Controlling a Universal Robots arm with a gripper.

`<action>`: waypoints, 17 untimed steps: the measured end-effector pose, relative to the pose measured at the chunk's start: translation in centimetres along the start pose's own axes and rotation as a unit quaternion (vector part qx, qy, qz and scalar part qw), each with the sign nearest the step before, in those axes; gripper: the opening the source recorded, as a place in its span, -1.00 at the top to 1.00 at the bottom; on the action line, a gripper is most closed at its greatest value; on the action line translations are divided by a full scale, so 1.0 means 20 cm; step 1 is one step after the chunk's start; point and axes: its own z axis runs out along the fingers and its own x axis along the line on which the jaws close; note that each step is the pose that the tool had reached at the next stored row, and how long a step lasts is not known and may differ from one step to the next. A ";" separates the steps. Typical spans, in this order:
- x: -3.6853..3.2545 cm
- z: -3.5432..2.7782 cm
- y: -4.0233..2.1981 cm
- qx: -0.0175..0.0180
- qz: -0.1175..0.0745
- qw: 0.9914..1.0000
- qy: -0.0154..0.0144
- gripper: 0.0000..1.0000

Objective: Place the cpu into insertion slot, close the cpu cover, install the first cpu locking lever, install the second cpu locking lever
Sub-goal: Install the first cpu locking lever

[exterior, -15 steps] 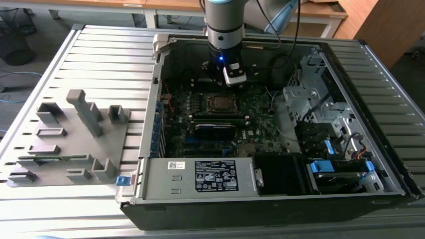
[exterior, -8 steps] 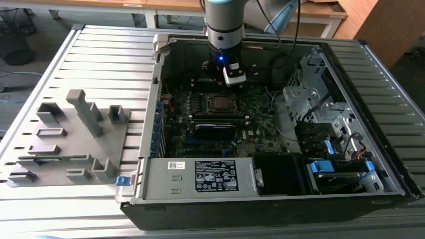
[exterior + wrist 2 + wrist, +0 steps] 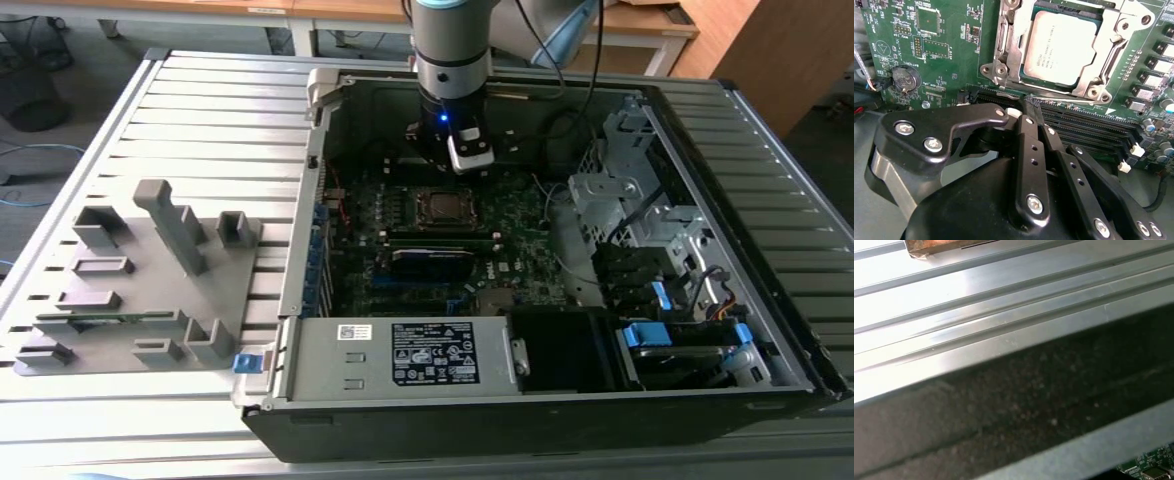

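Observation:
In the second wrist view the cpu, a dull silver square, lies seated in the insertion slot on the green motherboard. The cpu cover, a silver frame, lies flat around it. My gripper hovers just off the socket's edge, over the black memory slots, its black fingers pressed together with nothing between them. In the exterior view the gripper hangs inside the open computer case, just behind the insertion slot. I cannot tell how the locking levers stand.
The case walls ring the motherboard. A labelled power supply box lies at the front and a drive cage at the exterior view's right. A grey fixture tray sits on the slatted table at the left. Cables hang beside the arm.

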 end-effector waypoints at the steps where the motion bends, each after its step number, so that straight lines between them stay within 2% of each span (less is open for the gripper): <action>1: 0.000 0.001 0.000 0.000 0.000 1.000 0.000 0.79; 6: 0.001 0.007 -0.001 0.000 0.000 1.000 0.000 0.79; 13: 0.002 0.015 -0.002 0.003 -0.001 1.000 -0.002 0.79; 17: 0.002 0.016 -0.002 0.003 -0.001 1.000 -0.002 0.79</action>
